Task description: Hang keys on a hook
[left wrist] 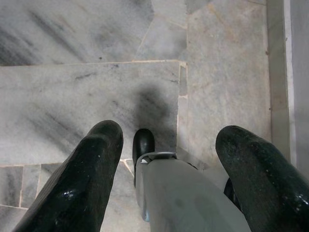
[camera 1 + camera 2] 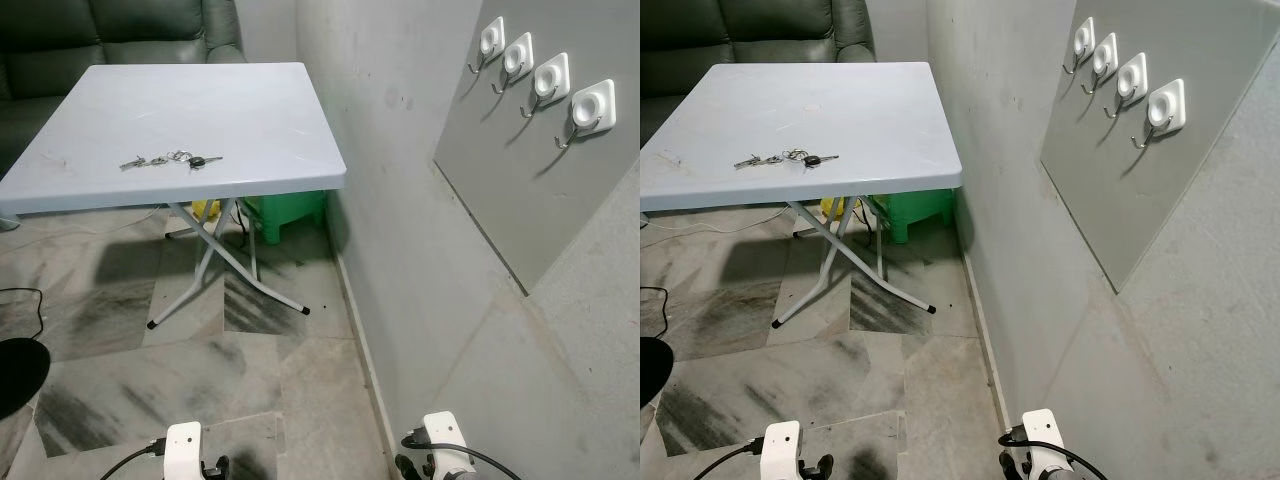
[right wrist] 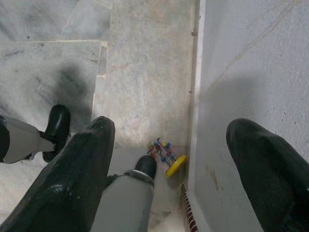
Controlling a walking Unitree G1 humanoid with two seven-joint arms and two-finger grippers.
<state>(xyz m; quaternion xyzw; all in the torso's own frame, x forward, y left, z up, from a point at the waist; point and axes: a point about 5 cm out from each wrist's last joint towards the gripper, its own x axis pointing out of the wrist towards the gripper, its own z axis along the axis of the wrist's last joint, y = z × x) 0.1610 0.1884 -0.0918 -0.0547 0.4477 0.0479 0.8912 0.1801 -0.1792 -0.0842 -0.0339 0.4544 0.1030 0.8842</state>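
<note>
both grippers' jaws hang apart over the floor; keys (image 2: 170, 159) lie on table (image 2: 260, 120).

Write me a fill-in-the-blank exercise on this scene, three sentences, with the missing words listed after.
1. The keys lie on the ____.
2. The grey panel on the wall carries ____ white hooks.
3. Both the left gripper and the right gripper hang with jaws ____ above the floor.

Missing words: table; four; open
</note>
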